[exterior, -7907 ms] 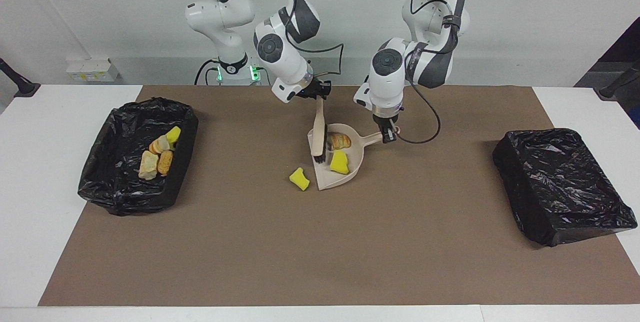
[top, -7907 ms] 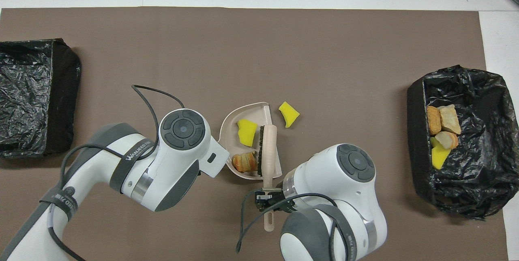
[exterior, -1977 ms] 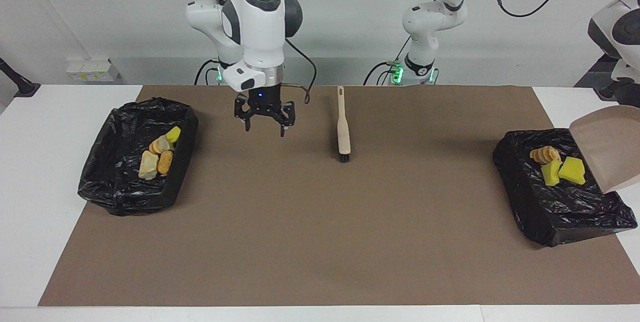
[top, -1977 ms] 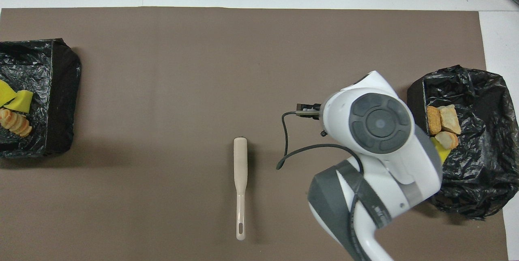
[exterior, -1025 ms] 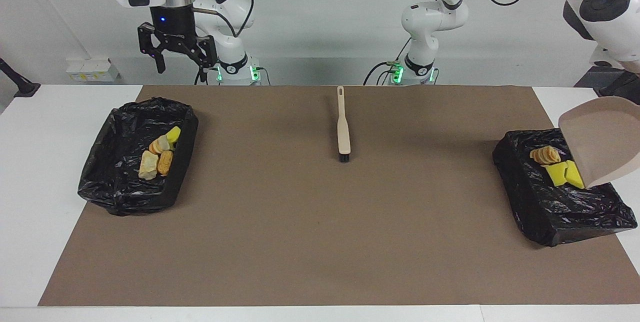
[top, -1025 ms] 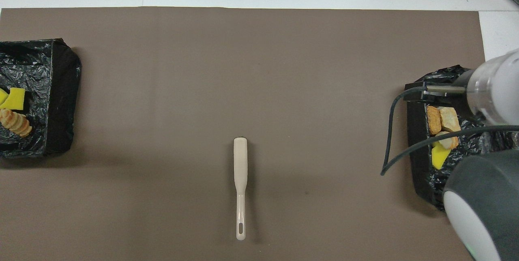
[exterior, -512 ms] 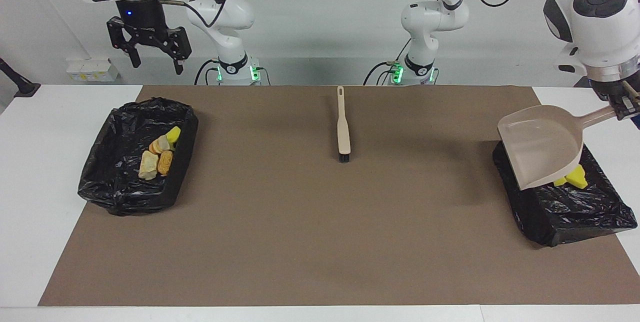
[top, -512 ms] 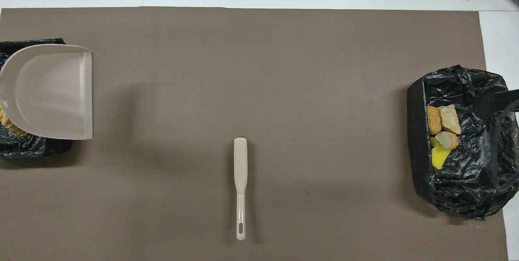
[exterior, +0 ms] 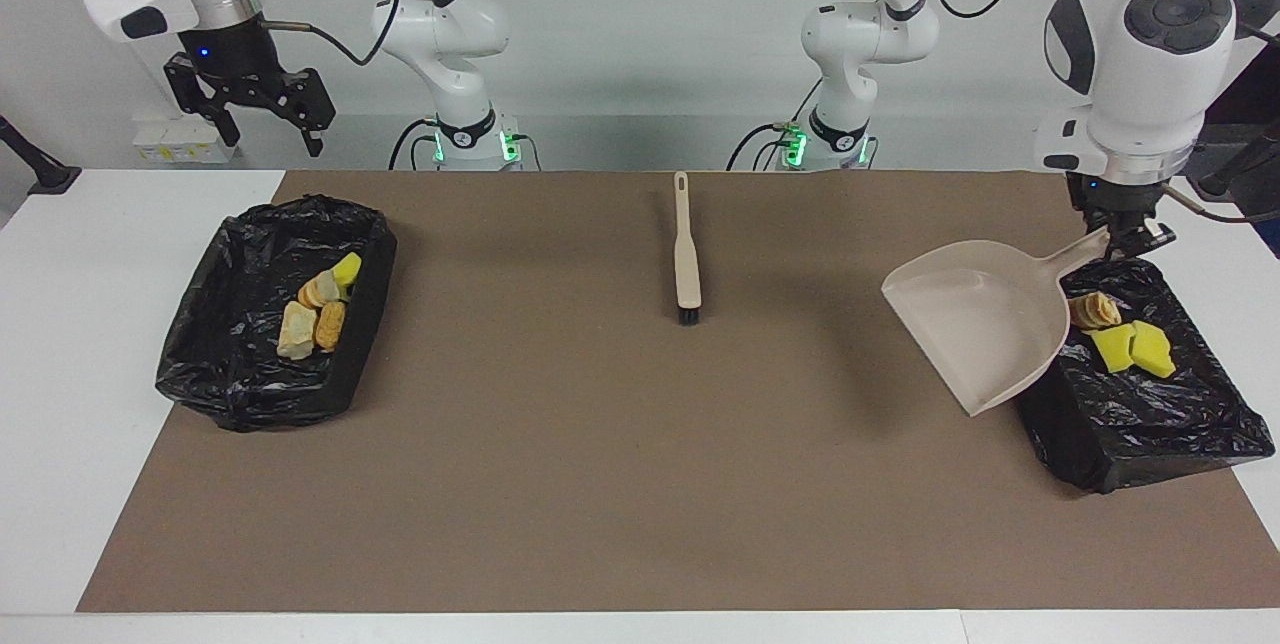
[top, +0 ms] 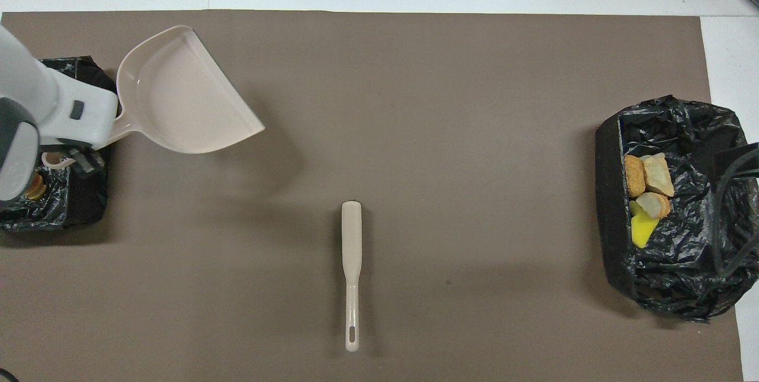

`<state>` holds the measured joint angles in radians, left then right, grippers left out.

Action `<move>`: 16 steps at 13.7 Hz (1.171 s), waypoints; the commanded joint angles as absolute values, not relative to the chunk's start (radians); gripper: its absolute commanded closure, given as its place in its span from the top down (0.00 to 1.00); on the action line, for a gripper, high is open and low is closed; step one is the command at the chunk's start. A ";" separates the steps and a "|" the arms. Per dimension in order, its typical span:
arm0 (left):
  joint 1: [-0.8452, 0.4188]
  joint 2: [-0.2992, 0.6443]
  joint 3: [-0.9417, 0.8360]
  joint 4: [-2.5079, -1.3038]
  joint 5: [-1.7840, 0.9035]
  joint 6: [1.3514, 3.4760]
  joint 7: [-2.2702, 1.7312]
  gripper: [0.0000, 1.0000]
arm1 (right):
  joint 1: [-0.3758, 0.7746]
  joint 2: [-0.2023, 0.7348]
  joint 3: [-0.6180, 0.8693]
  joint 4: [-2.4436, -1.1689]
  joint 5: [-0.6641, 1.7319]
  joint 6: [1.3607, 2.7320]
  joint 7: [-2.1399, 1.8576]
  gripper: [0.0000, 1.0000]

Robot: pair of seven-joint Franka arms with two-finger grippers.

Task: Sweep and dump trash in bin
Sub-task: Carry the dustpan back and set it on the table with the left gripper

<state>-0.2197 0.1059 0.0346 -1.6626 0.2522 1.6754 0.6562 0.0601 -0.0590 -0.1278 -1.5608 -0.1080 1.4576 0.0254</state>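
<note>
The mat (exterior: 560,484) on the table is plain brown, and the table (exterior: 60,404) around it is white. Both bins (exterior: 240,394) (exterior: 1150,424) are lined with shiny black plastic. The trash (exterior: 318,312) in them is bright yellow, tan and orange-brown; one lump (exterior: 1092,308) has brown stripes. The dustpan (exterior: 975,329) is pale beige with no pattern. The brush (exterior: 686,254) has a beige handle and black bristles. The arms are white with dark grey joints, and their grippers (exterior: 262,124) (exterior: 1128,239) are black.
</note>
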 commanded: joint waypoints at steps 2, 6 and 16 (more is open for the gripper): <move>-0.377 0.146 0.052 -1.677 0.175 1.741 0.205 0.00 | 0.068 -0.084 -0.138 -1.609 -0.097 1.451 0.008 1.00; -0.503 0.250 0.052 -1.674 -0.012 1.864 -0.110 0.00 | 0.064 -0.086 -0.138 -1.615 -0.097 1.451 0.008 1.00; -0.612 0.432 0.054 -1.628 -0.121 2.089 -0.270 0.00 | 0.071 -0.095 -0.137 -1.629 -0.097 1.463 -0.028 1.00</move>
<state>-0.5811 0.3894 0.0338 -1.6624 -0.0929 2.0546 -0.2242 0.0637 -0.0694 -0.1302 -1.5963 -0.1076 1.4553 -0.0070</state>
